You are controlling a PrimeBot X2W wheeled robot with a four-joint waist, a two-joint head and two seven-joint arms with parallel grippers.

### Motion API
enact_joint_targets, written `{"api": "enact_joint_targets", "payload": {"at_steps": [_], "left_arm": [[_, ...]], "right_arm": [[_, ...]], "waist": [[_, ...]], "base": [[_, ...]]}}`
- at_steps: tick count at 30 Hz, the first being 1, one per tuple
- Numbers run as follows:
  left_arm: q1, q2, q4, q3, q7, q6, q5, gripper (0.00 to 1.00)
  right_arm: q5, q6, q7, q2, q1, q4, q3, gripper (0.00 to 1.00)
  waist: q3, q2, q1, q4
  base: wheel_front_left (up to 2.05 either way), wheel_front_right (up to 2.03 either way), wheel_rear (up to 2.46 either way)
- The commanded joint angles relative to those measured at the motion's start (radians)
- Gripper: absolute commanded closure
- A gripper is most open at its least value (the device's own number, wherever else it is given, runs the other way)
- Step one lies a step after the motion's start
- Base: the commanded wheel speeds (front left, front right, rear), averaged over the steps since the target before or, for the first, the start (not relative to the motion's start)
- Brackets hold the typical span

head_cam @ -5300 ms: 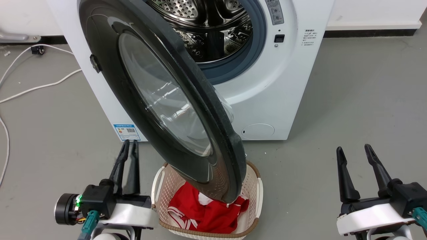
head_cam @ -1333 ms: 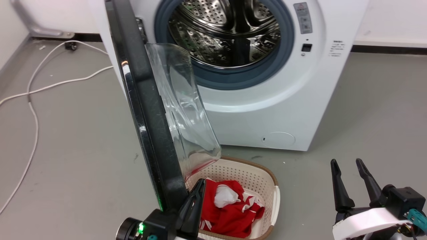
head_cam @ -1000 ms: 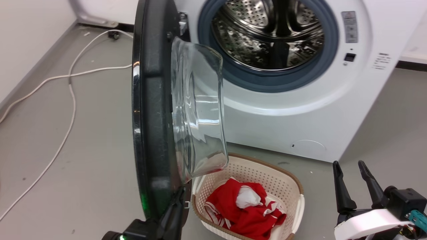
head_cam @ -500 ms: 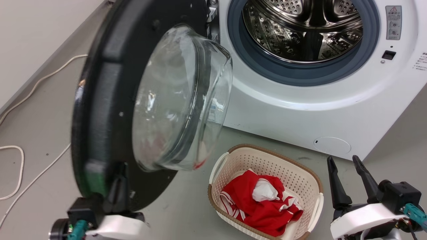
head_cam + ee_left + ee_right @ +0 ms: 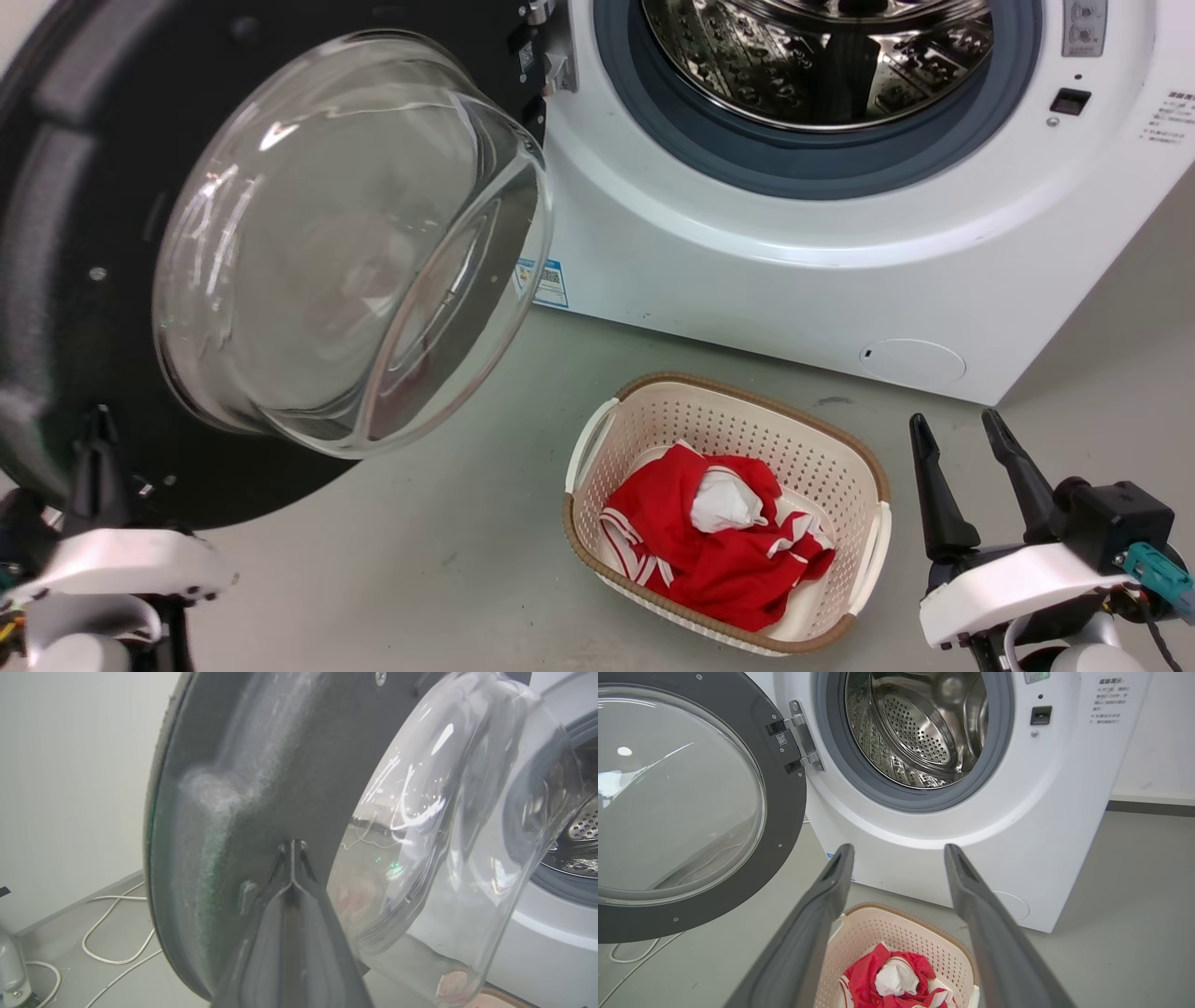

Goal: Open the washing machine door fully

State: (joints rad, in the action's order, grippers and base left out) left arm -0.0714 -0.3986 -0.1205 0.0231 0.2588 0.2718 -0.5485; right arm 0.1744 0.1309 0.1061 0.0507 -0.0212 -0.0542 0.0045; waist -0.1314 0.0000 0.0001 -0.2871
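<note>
We've got the washing machine door (image 5: 56,280) out at our ten o'clock, the washing machine (image 5: 747,280) behind at one o'clock, the basket (image 5: 747,425) before it at five o'clock, clothes (image 5: 719,560) lying in it.

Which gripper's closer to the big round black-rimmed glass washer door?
Left. The left gripper, shut, sits at the inner face of the round black-rimmed glass door; the right gripper, open, is apart, to the right of the white perforated basket.
</note>
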Motion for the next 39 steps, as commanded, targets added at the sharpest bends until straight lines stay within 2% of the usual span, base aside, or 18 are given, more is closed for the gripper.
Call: {"api": "enact_joint_targets", "payload": {"at_steps": [1, 7, 11, 14, 20, 27, 33, 37, 39], "left_arm": [[-0.022, -0.02, -0.025, -0.031, 0.006, -0.008, -0.002, 1.0], [-0.084, -0.062, -0.127, -0.096, 0.008, -0.075, 0.01, 1.0], [-0.116, -0.069, -0.187, -0.125, 0.008, -0.112, 0.028, 1.0], [-0.12, -0.065, -0.203, -0.141, 0.006, -0.122, 0.039, 1.0], [-0.051, -0.013, -0.157, -0.189, 0.006, -0.132, 0.087, 1.0], [0.064, 0.092, -0.027, -0.196, 0.006, -0.146, 0.144, 1.0], [0.119, 0.181, 0.072, -0.115, 0.006, -0.155, 0.211, 1.0], [0.116, 0.219, 0.09, -0.031, 0.006, -0.19, 0.234, 1.0], [0.094, 0.222, 0.091, 0.028, -0.001, -0.228, 0.249, 1.0]], "right_arm": [[-0.007, 0.0, 0.003, -0.001, -0.016, 0.003, -0.001, 0.0], [-0.007, 0.0, 0.007, -0.001, -0.027, -0.005, -0.003, 0.0], [-0.015, 0.0, 0.008, -0.001, -0.036, -0.009, -0.004, 0.0], [-0.016, 0.0, 0.01, -0.001, -0.037, -0.012, 0.004, 0.0], [-0.006, 0.0, 0.02, -0.001, -0.021, -0.023, 0.015, 0.0], [-0.012, 0.0, 0.023, -0.001, 0.004, -0.025, 0.015, 0.0], [-0.025, 0.0, 0.014, -0.001, 0.014, 0.005, 0.016, 0.0], [-0.04, 0.0, 0.008, -0.001, 0.02, 0.024, 0.012, 0.0], [-0.047, 0.0, 0.001, -0.001, 0.023, 0.037, 0.009, 0.0]], "waist": [[-0.01, 0.0, -0.0001, 0.009], [-0.022, 0.0, -0.0001, 0.025], [-0.021, 0.0, -0.0001, 0.037], [-0.017, 0.0, -0.0001, 0.047], [0.009, 0.0, -0.0001, 0.075], [0.048, 0.0, -0.0001, 0.096], [0.077, 0.0, -0.0001, 0.117], [0.091, 0.0, -0.0001, 0.14], [0.097, 0.0, -0.0001, 0.163]], "base": [[0.0, 0.0, 0.0], [0.0, 0.0, 0.0], [0.0, 0.0, 0.0], [0.0, 0.0, 0.0], [0.0, 0.0, 0.0], [0.0, 0.0, 0.0], [0.0, 0.0, 0.0], [0.0, 0.0, 0.0], [0.0, 0.0, 0.0]]}}
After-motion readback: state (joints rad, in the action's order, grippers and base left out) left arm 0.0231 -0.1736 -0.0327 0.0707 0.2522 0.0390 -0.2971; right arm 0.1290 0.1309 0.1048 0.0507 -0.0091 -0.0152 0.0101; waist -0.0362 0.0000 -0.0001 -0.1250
